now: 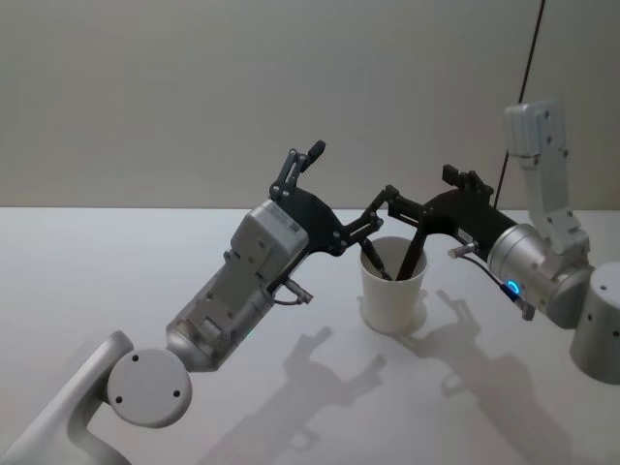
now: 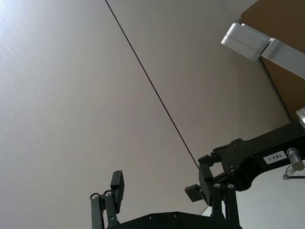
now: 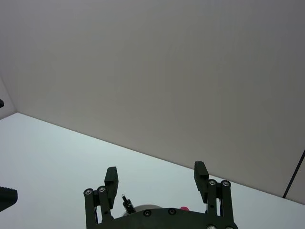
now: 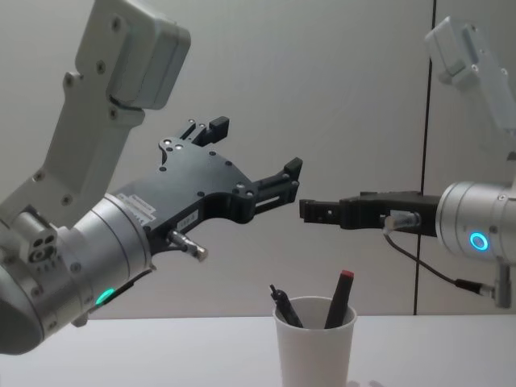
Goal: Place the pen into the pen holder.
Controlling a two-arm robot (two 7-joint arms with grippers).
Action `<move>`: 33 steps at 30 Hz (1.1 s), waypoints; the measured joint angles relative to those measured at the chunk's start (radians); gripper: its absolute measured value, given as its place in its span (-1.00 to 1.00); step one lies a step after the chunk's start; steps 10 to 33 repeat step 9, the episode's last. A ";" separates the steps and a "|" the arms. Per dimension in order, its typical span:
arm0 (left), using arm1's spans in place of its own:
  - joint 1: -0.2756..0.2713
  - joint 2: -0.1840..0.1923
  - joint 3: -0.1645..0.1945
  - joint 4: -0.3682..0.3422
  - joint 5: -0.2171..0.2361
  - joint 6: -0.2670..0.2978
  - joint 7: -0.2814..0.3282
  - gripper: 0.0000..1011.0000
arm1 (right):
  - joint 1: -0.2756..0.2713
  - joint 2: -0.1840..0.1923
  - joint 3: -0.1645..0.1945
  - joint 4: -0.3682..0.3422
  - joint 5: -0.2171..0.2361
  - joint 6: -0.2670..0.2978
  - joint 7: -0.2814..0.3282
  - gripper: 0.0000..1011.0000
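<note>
The pen holder [image 1: 394,294], a white paper cup [image 4: 314,347], stands on the table between my two arms. Two pens lean inside it: a black one [image 4: 285,306] and a dark one with a red cap [image 4: 339,297]; both [image 1: 373,260] [image 1: 415,254] poke above the rim. My left gripper [image 1: 344,182] hovers open and empty above and just left of the cup [image 4: 254,145] [image 2: 156,188]. My right gripper [image 1: 421,186] is also open and empty, level above the cup from the right [image 4: 310,210] [image 3: 156,172]. The two grippers face each other, fingertips close but apart.
The white table [image 1: 116,271] spreads around the cup, with a plain grey wall behind. A dark vertical seam [image 1: 523,77] runs down the wall at the right. The right arm's base [image 1: 601,329] stands at the table's right edge.
</note>
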 joint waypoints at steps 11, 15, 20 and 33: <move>0.000 0.000 0.000 0.000 0.000 0.000 0.000 0.98 | 0.000 0.000 0.000 0.000 0.000 0.000 0.000 0.98; 0.000 0.000 0.000 0.000 0.000 0.000 0.000 0.98 | 0.000 0.000 0.000 0.000 0.000 0.000 0.000 0.98; 0.000 0.000 0.000 0.000 0.000 0.000 0.000 0.98 | 0.000 0.000 0.000 0.000 0.000 0.000 0.000 0.98; 0.000 0.000 0.000 0.000 0.000 0.000 0.000 0.98 | 0.000 0.000 0.000 0.000 0.000 0.000 0.000 0.98</move>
